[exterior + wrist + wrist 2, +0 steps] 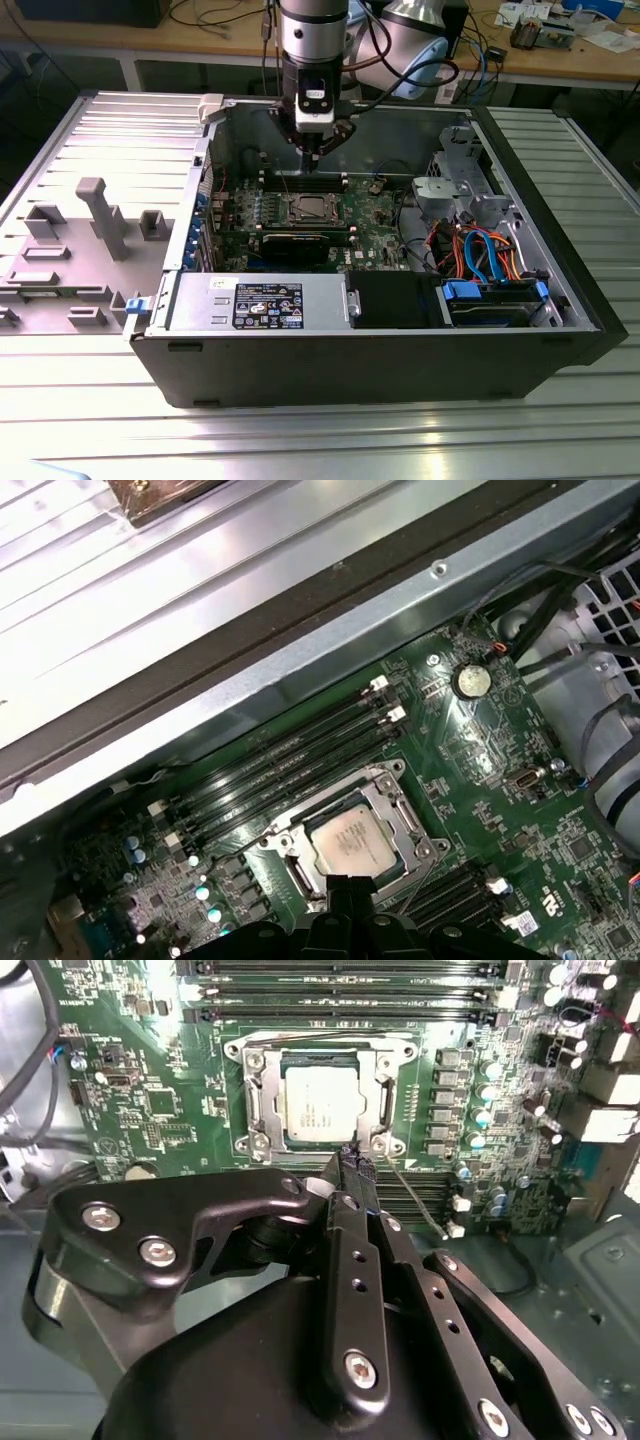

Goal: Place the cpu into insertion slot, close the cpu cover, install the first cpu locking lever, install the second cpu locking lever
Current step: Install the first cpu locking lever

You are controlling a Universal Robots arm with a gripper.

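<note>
Black two-finger gripper (352,1165): fingers drawn together to a narrow tip, nothing seen btwn them, so closed & empty as far as both wrist views show. In the exterior view it hangs above the green circuit board (375,210), apart from it, w/ the socket area below the tips.

Just beyond the tips is the cpu (322,1103), a small flat square chip w/ a dull silver-grey top. It lies flat inside the insertion slot (243,1052), the square silvery-rimmed socket, so step 1 looks done. The cpu cover (262,1100), a thin silvery metal frame w/ a square window, lies flat around the chip, which shows thru the window. Step 2 looks done too.

Levers:
- One thin wire locking lever (415,1198) runs slantwise out from the socket corner nearest the tips, alongside the fingers. It looks unhooked, so prob. not yet installed.
- A second thin wire lever (310,1036) lies along the socket side farthest from the tips, next to the long black card slots (340,1005). Can't tell if it is latched.

Hidden/unclear:
- In the first wrist view the fingertips (348,890) cover the socket edge nearest them.
- The lever hooks are too small to read.
- Whether the tips touch the slanting lever can't be told from the wrist views, though the exterior view suggests clearance.
- The socket contacts are hidden under the chip.
</note>
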